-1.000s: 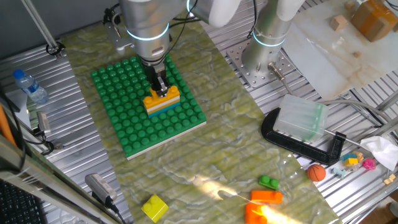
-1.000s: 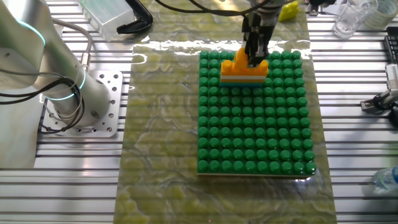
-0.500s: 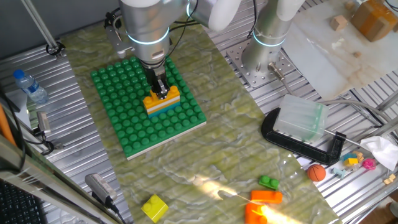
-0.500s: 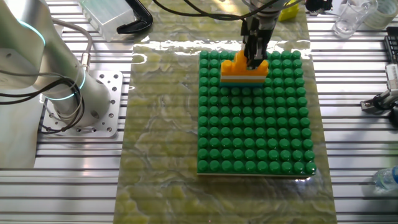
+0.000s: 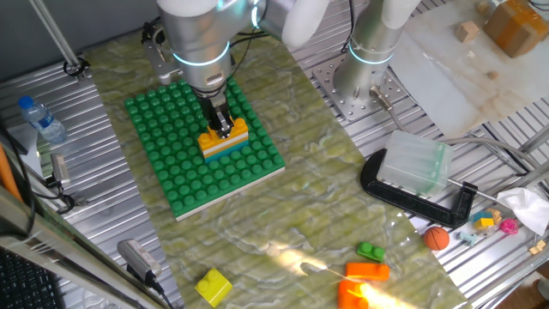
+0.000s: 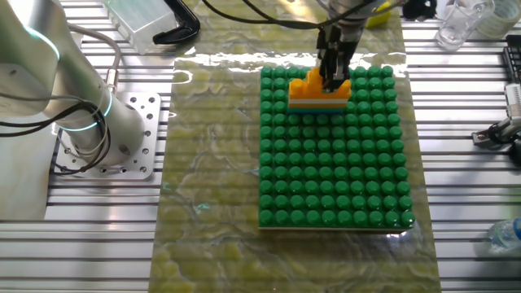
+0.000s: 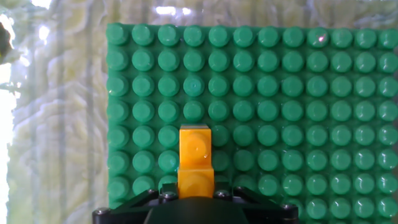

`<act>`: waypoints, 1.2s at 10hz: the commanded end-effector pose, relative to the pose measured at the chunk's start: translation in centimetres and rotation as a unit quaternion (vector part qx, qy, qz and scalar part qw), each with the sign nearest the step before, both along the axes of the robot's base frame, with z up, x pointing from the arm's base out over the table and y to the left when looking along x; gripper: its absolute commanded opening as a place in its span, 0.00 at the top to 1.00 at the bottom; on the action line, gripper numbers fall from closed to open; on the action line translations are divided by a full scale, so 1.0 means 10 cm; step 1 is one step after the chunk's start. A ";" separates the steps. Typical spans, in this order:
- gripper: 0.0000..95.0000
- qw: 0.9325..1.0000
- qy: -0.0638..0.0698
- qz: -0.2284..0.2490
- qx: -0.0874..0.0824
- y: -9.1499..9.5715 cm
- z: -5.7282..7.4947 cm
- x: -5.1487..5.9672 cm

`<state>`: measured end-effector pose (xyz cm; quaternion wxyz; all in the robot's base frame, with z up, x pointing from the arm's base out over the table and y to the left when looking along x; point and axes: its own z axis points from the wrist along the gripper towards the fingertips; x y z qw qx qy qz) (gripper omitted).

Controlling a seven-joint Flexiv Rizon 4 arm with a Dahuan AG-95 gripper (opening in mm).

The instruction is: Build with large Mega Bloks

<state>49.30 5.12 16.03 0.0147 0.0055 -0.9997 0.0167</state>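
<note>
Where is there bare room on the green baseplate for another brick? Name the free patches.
Most of the baseplate is bare: every row on the side of the stack facing away from the gripper. Crowded only around the stack itself.

The bench [image 5: 129,283] is ribbed, slotted aluminium. A green-and-cream marbled mat [image 5: 326,206] covers its middle, glossy enough to catch a bright glare near 1 edge. A pale marbled sheet [image 5: 463,77] lies toward a far corner. No walls or windows are visible.
</note>
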 end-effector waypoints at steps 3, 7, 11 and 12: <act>1.00 1.000 -0.011 0.003 -0.013 0.01 0.05 -0.04; 1.00 1.000 -0.011 0.010 -0.010 0.04 0.03 -0.02; 1.00 1.000 -0.010 0.005 -0.010 0.07 -0.04 0.02; 1.00 1.000 0.005 0.006 -0.011 0.08 0.00 0.01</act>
